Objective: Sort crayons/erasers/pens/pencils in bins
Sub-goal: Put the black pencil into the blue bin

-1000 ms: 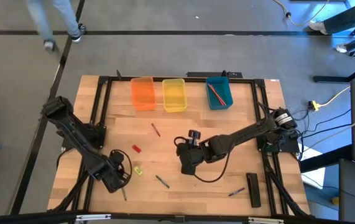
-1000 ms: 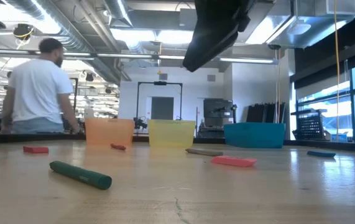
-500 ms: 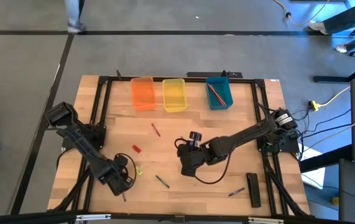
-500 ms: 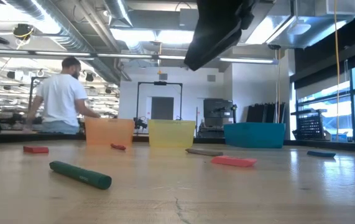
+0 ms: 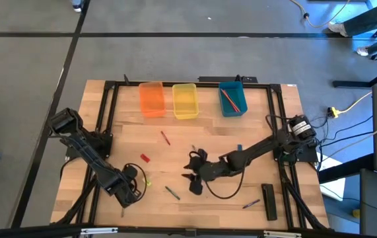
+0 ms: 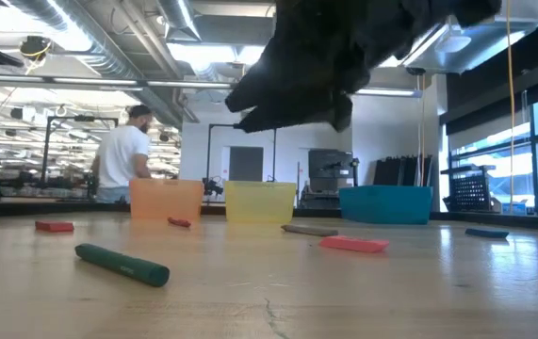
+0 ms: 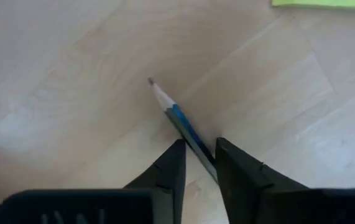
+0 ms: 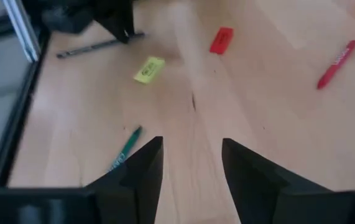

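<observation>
My left gripper (image 5: 131,193) points down at the near left, closing on a blue pencil (image 7: 176,118) that lies on the table. My right gripper (image 8: 193,163) hangs open over the table's middle (image 5: 195,182), slanting down. Ahead of it lie a green crayon (image 8: 125,148), a yellow eraser (image 8: 149,70), a red eraser (image 8: 221,39) and a red pen (image 8: 337,63). The orange bin (image 5: 152,99), yellow bin (image 5: 185,100) and teal bin (image 5: 232,98) stand along the far edge. A red pencil (image 5: 230,99) lies in the teal bin. My left gripper is closing its two fingers around the blue pencil's shaft (image 7: 197,149), a little behind the sharpened tip (image 7: 154,85). The fingers come from above, pointing down, and stand slantwise across the pencil. The pencil lies flat on the table.
A black flat bar (image 5: 269,200) and a blue pen (image 5: 251,204) lie near the right front corner. A small blue piece (image 5: 239,148) lies right of centre. A black frame (image 5: 109,99) borders the tabletop. A person (image 6: 122,162) moves in the room behind.
My right gripper has dropped toward the table and tipped forward, shifting toward the near edge. My left gripper has sunk a little over the pencil. The person behind the table has walked to the right.
</observation>
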{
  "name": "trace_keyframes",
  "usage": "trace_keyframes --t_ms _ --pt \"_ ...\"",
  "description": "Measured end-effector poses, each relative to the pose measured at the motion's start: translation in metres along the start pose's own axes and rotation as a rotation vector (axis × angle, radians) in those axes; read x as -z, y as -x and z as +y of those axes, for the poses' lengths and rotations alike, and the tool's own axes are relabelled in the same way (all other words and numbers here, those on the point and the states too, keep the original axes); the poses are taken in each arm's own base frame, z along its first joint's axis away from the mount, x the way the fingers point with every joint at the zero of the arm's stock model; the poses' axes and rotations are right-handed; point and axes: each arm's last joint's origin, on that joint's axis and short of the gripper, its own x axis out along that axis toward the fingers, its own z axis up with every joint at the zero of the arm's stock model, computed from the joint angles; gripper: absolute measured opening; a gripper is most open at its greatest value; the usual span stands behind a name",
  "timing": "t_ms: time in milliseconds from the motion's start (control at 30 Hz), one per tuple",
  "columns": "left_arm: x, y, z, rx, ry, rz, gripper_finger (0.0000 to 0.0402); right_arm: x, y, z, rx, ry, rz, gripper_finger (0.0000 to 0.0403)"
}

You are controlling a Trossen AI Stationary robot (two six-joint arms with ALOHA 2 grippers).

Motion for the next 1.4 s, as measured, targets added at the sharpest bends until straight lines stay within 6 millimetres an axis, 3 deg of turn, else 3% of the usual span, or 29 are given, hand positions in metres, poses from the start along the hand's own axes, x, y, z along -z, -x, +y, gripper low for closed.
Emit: trace_keyframes --t_ms 300,533,800,1000,1400 --pt "-0.002 0.0 0.0 0.0 -0.174 -0.051 0.0034 0.025 -0.001 -0.014 0.0 -0.08 -0.007 0.0167" --pt "-0.007 0.0 0.0 -0.008 -0.169 -0.076 0.0009 0.021 -0.001 -0.012 -0.021 -0.091 -0.04 0.0167" --pt "-0.009 0.002 -0.002 -0.017 -0.17 -0.112 0.0016 0.025 0.003 -0.004 -0.044 -0.079 -0.043 0.0167" --pt "-0.015 0.02 -0.013 -0.025 -0.195 -0.289 0.0011 0.029 0.006 0.003 -0.066 -0.036 -0.027 0.0167" --pt "-0.034 0.069 -0.047 0.051 -0.303 -0.476 0.0009 0.028 0.006 0.005 -0.108 0.038 -0.029 0.0167"
